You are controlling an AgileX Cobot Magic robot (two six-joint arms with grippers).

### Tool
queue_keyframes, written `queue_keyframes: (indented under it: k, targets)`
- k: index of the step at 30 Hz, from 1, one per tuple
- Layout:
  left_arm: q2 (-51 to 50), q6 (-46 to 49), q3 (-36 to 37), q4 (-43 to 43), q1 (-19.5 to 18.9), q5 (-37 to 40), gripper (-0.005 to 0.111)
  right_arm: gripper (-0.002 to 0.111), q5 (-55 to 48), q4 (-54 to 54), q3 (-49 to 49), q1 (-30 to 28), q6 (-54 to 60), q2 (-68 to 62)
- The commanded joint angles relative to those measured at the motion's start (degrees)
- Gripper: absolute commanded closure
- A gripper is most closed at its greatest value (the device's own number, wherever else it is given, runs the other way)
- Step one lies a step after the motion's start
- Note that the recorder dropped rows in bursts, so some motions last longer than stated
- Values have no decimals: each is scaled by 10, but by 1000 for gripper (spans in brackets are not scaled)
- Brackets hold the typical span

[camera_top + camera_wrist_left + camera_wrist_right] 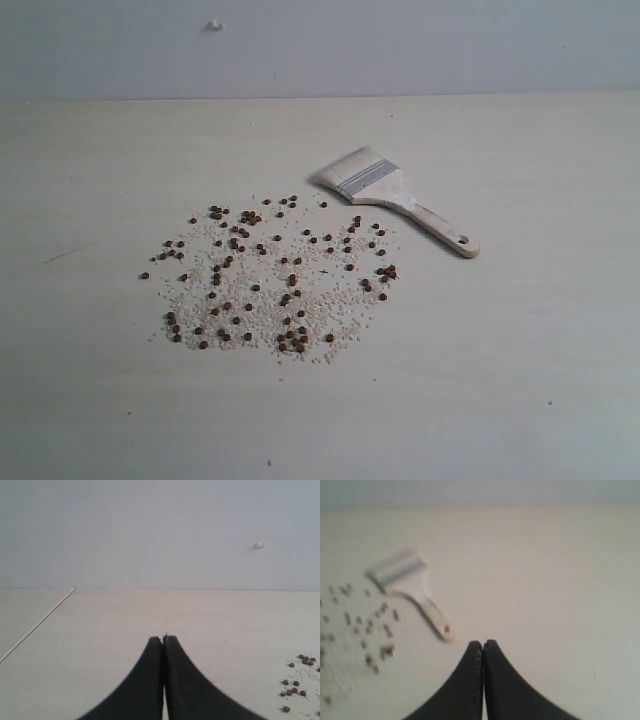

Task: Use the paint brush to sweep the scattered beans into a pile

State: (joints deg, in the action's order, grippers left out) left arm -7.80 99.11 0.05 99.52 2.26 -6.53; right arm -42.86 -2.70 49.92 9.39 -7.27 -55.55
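The pale table (540, 380) carries a broad, loose scatter of brown beans (288, 298) mixed with off-white grains (330, 320); no pile is formed yet. At two o'clock from that scatter lies the brush (395, 197), untouched, with its bristles toward ten o'clock and its handle toward four. The left gripper (163, 639) and right gripper (483, 644) are both closed on nothing. This looks like the opening step: the right gripper, nearer the handle, would need to spread its jaws and grasp the handle first.

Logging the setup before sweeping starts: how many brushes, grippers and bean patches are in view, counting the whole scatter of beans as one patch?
paint brush: 1
grippers, left gripper and right gripper: 2
patch of scattered beans: 1
Total: 4
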Motion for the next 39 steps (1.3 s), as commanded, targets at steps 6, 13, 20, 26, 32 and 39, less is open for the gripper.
queue_keyframes:
  k: [6, 13, 20, 26, 32, 39]
  targets:
    - [3, -1, -1, 4, 2, 3, 107, 108, -234, 27, 104, -1, 112, -269]
    - [3, -1, -1, 4, 2, 3, 107, 105, -193, 43, 166, -1, 194, -414]
    - [3, -1, -1, 4, 2, 3, 107, 92, -193, 44, 281, -1, 238, -499]
    - [3, -1, -1, 4, 2, 3, 107, 74, -271, 139, 347, -1, 398, -546]
    - [3, -1, -1, 4, 2, 3, 107, 53, -212, 150, 372, -1, 420, -581]
    - [3, -1, -1, 4, 2, 3, 107, 51, -188, 146, 386, -1, 446, -638]
